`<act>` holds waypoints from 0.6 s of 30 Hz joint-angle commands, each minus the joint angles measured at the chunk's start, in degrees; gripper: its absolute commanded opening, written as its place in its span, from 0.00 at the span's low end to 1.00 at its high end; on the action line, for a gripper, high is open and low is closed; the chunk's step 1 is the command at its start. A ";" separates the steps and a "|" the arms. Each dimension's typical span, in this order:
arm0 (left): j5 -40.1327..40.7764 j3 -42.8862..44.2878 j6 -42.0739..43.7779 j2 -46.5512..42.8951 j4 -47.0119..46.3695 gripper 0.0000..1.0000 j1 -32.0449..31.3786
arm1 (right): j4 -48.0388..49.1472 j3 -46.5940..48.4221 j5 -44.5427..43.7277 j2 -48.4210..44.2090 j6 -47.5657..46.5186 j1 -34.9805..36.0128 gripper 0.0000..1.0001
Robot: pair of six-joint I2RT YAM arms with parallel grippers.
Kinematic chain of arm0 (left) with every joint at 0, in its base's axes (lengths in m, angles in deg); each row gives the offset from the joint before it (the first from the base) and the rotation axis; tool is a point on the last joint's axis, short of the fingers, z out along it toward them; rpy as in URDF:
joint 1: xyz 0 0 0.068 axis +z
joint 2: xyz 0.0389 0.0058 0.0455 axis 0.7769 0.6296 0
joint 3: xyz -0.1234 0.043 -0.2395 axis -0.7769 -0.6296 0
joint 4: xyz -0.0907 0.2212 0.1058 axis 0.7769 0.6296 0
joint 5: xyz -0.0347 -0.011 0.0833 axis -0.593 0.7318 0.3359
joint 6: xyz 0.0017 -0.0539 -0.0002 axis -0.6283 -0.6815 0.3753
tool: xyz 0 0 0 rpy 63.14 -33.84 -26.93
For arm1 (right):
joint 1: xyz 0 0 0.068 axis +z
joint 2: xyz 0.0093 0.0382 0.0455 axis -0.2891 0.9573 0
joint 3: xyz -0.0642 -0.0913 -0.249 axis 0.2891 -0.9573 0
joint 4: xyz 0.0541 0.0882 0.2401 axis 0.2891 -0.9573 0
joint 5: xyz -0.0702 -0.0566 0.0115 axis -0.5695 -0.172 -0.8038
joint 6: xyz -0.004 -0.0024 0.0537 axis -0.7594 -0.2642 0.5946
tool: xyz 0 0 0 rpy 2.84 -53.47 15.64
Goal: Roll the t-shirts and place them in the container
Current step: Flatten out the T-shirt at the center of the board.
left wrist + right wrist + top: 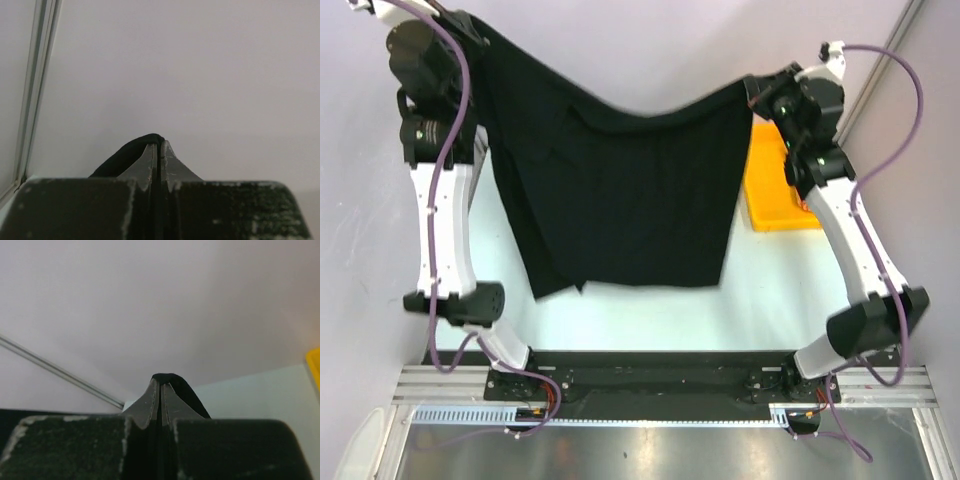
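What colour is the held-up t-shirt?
The t-shirt is plain black, clearest in the top external view.

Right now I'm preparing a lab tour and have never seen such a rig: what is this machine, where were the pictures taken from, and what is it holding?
The machine is two white robot arms bolted at the near edge of a white table, each ending in a two-finger tool. The wide picture looks down from above and behind them. The other two come from cameras on the wrists, looking along each tool's fingers. The left tool and the right tool are each shut on an upper edge of a large black cloth t-shirt, held up so it sags between them. On the table, a yellow plastic tray lies beside the right arm.
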 commanded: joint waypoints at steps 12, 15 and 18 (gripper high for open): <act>-13.05 -16.83 -8.42 -15.35 -5.46 0.00 10.71 | 8.15 -10.69 0.48 -8.14 2.07 -2.35 0.00; -11.91 -34.03 -9.99 -23.26 -1.85 0.00 10.71 | 0.77 -18.54 1.53 -9.47 2.95 -2.88 0.00; -12.61 -55.83 -12.02 -31.52 -3.87 0.00 10.80 | -4.15 -23.57 4.43 -7.81 3.13 -2.80 0.00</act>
